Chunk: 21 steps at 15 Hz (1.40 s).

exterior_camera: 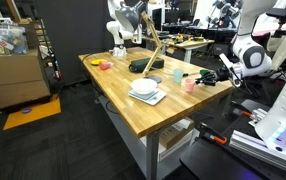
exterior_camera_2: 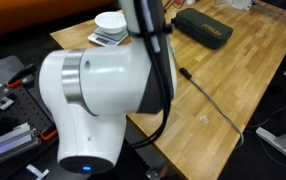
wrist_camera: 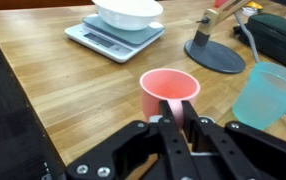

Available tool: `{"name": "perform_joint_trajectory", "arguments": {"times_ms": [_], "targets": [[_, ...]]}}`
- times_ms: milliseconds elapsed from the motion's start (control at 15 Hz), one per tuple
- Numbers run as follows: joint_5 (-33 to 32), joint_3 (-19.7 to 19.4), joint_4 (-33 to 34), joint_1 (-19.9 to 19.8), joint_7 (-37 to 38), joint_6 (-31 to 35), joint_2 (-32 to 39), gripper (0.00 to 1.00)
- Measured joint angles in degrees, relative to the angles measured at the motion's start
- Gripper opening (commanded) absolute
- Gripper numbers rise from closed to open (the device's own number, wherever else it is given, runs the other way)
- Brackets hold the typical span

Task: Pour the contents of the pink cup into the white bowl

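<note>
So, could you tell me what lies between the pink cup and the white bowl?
Only bare table separates the pink cup from the white bowl on its scale, in the wrist view.

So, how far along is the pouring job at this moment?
Done: the gripper is shut on the near wall of the pink cup. In hand: the cup is upright, apparently just lifted off the table. Left: carry it to the white bowl on the pale scale and tip it in.

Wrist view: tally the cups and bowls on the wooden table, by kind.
Cups: 2 (small pale pink plastic cup, green plastic cup)
Bowls: 1 (round shallow white bowl)
Total: 3
</note>
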Motion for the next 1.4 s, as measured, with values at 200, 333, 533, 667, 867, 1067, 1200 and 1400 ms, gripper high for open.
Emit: {"name": "perform_joint_trajectory", "arguments": {"times_ms": [200,333,533,667,867,1067,1200,1400], "targets": [[-6.7,0.4,-1.5,3.4,0.1,6.3,-6.7,0.04],[-10.8,1.4,-2.3,5.1,0.5,9.6,-10.6,0.04],[-15.1,3.5,-2.8,6.0,1.6,12.8,-14.3,0.04],[-16.9,4.7,-2.8,6.0,2.4,13.5,-15.8,0.04],[-18.2,5.7,-2.7,5.9,3.1,13.5,-17.1,0.15],[-18.4,6.0,-2.7,5.8,3.2,13.4,-17.4,0.15],[-18.5,6.0,-2.7,5.8,3.2,13.4,-17.4,0.15],[-18.5,6.0,-2.7,5.8,3.2,13.4,-17.4,0.15]]}}
